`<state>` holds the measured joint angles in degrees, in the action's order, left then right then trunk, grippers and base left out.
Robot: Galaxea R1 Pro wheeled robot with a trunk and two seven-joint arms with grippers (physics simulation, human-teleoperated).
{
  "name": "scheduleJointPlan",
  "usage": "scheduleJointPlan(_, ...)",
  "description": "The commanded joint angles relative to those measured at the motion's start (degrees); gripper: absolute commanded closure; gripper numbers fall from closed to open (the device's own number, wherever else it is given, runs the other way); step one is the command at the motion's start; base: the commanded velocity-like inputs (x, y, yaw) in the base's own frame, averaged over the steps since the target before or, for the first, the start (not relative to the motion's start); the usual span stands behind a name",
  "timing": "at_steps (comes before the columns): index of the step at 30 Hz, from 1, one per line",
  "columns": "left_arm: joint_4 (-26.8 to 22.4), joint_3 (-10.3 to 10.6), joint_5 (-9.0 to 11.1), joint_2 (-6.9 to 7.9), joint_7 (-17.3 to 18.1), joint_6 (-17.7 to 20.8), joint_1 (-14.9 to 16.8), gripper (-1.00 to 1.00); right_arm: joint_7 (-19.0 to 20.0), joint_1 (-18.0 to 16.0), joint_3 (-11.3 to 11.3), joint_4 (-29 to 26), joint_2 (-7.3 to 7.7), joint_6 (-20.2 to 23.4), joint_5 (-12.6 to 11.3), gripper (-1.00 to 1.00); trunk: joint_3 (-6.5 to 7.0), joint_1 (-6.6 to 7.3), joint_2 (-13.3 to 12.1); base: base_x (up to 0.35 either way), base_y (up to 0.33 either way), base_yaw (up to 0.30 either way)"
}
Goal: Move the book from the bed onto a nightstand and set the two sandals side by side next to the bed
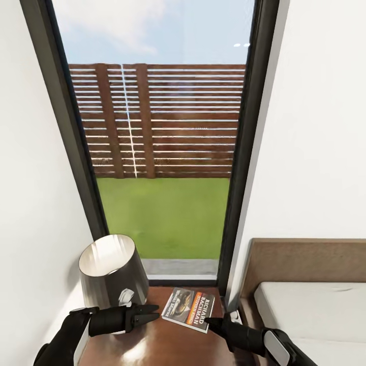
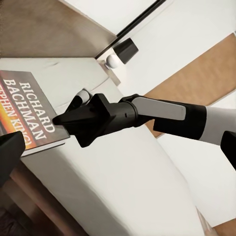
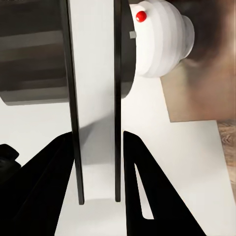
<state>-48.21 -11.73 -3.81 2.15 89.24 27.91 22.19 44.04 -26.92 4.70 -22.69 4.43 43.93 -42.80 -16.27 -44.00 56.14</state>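
Above the glossy dark-brown wooden nightstand (image 1: 168, 338) under the tall black-framed window (image 1: 244, 152), the thin paperback book with the orange band and white "Richard Bachman" lettering (image 1: 189, 308) is held in the air by the right hand. A lamp with a dark cone-shaped shade, pale inside (image 1: 112, 274), stands on the nightstand, near the book but apart from it. The left hand (image 1: 150, 313) hovers over the wood just beside the lamp shade, its black fingers held apart and aimed at the book's near edge, gripping nothing. The right hand (image 1: 209, 321) holds the book's corner from the bed side; in the left wrist view its fingers (image 2: 73, 118) grip the book's (image 2: 29, 110) edge between them. In the right wrist view its two black fingers (image 3: 49, 187) stand apart. The low bed with light-grey mattress (image 1: 315, 310) and brown headboard (image 1: 305, 264) adjoins the nightstand.
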Motion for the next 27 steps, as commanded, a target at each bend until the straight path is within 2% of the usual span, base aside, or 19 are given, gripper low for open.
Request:
scheduleJointPlan(1,0.0,-0.1,-0.4,-0.04,0.4,0.6,0.0,-1.00,0.0,-0.1,0.4,0.0,0.06,0.2,-0.5,1.00,-0.26,-0.23,0.5,0.000,0.000,0.000)
scheduleJointPlan(27,0.0,-0.2,-0.4,-0.04,0.3,0.6,0.0,-1.00,0.1,0.0,0.5,0.0,0.05,0.1,-0.5,1.00,-4.93,-5.94,10.9,0.000,0.000,0.000)
